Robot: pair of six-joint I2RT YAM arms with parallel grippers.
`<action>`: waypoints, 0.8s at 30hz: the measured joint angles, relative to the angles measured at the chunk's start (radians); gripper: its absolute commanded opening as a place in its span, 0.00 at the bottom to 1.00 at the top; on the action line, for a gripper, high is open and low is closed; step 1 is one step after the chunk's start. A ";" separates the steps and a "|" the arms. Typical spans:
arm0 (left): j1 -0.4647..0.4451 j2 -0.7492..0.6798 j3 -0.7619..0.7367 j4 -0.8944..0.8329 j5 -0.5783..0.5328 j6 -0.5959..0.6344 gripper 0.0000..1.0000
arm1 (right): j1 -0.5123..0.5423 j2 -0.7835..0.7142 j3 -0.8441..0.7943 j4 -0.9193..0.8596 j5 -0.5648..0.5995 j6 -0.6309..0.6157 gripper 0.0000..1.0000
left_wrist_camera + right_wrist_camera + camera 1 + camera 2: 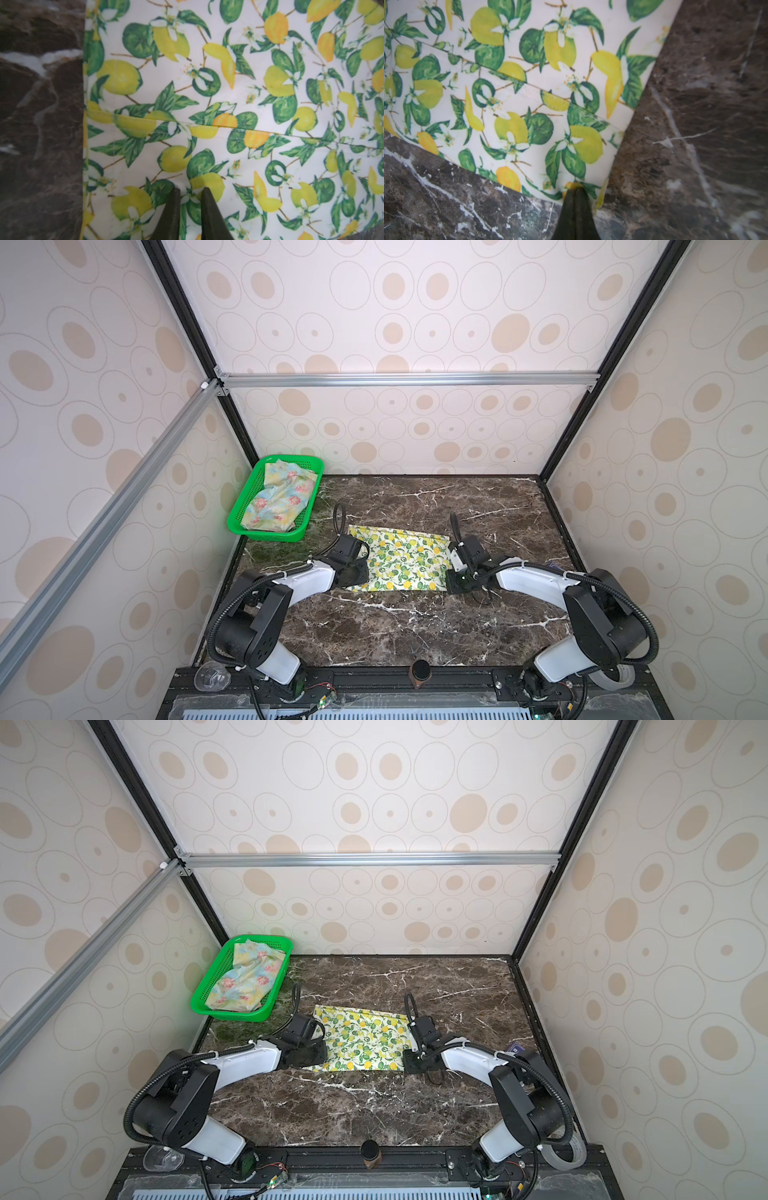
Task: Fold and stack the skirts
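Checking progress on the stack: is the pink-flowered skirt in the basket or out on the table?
In: the pink-flowered skirt lies crumpled inside the green basket in both top views, apart from the lemon skirt.

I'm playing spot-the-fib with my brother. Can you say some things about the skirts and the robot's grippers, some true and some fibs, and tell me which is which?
1. The flower skirt lies in the basket. True.
2. The lemon skirt is in the basket too. False: it lies spread on the table.
3. The right gripper is shut on the lemon skirt's edge. True.
4. The two skirts are stacked. False: they lie apart, one in the basket, one on the table.
5. The left gripper is over the flower skirt. False: it is over the lemon skirt, jaws a little apart.
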 measured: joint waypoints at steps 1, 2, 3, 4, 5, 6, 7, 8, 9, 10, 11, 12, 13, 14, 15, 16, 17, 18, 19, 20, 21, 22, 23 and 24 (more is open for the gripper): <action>0.000 -0.001 0.000 -0.002 -0.002 0.003 0.20 | 0.000 -0.003 0.000 -0.003 -0.001 0.000 0.00; 0.000 -0.003 0.003 -0.007 -0.003 0.006 0.20 | -0.001 -0.009 0.000 -0.010 -0.003 0.001 0.00; 0.000 -0.004 0.006 -0.016 -0.004 0.011 0.21 | -0.001 -0.017 0.001 -0.017 -0.004 0.002 0.00; 0.000 -0.005 0.015 -0.032 -0.003 0.018 0.21 | -0.002 -0.030 0.003 -0.027 -0.006 0.003 0.00; 0.000 -0.006 0.029 -0.052 -0.002 0.025 0.22 | -0.005 -0.047 0.007 -0.037 -0.011 0.003 0.01; 0.000 -0.007 0.046 -0.066 0.000 0.034 0.22 | -0.009 -0.064 0.013 -0.045 -0.017 0.003 0.03; 0.000 -0.008 0.071 -0.080 0.003 0.046 0.23 | -0.018 -0.085 0.018 -0.047 -0.029 0.005 0.08; -0.002 -0.008 0.102 -0.089 0.006 0.058 0.23 | -0.030 -0.106 0.024 -0.048 -0.039 0.007 0.13; -0.005 -0.008 0.134 -0.097 0.009 0.068 0.23 | -0.047 -0.126 0.029 -0.047 -0.055 0.010 0.18; -0.009 -0.008 0.173 -0.097 0.014 0.080 0.23 | -0.071 -0.146 0.033 -0.041 -0.070 0.014 0.26; -0.015 -0.008 0.210 -0.092 0.021 0.092 0.24 | -0.095 -0.161 0.034 -0.036 -0.082 0.019 0.31; -0.021 -0.007 0.242 -0.082 0.028 0.102 0.24 | -0.119 -0.169 0.035 -0.033 -0.095 0.020 0.34; -0.029 -0.004 0.275 -0.067 0.038 0.111 0.24 | -0.143 -0.172 0.037 -0.030 -0.108 0.024 0.37; -0.039 0.005 0.307 -0.048 0.052 0.120 0.24 | -0.167 -0.172 0.038 -0.028 -0.117 0.025 0.40; -0.048 0.016 0.335 -0.032 0.064 0.126 0.24 | -0.181 -0.170 0.038 -0.028 -0.122 0.026 0.42; -0.059 0.038 0.365 -0.013 0.081 0.131 0.24 | -0.194 -0.169 0.038 -0.029 -0.129 0.026 0.46; -0.071 0.065 0.396 0.000 0.098 0.136 0.24 | -0.204 -0.168 0.038 -0.028 -0.134 0.026 0.48; -0.081 0.094 0.422 0.008 0.111 0.140 0.24 | -0.213 -0.168 0.037 -0.023 -0.140 0.029 0.49; -0.094 0.130 0.451 0.016 0.123 0.145 0.23 | -0.220 -0.168 0.033 -0.011 -0.151 0.034 0.51; -0.109 0.172 0.480 0.020 0.137 0.150 0.23 | -0.234 -0.168 0.024 0.007 -0.167 0.039 0.52; -0.121 0.203 0.500 0.021 0.143 0.154 0.23 | -0.246 -0.168 0.016 0.018 -0.180 0.041 0.52; -0.139 0.243 0.524 0.021 0.151 0.158 0.23 | -0.262 -0.167 0.005 0.029 -0.192 0.045 0.52; -0.156 0.278 0.544 0.021 0.158 0.163 0.22 | -0.275 -0.164 -0.002 0.037 -0.199 0.048 0.52; -0.170 0.304 0.558 0.020 0.162 0.165 0.22 | -0.285 -0.160 -0.006 0.045 -0.206 0.051 0.52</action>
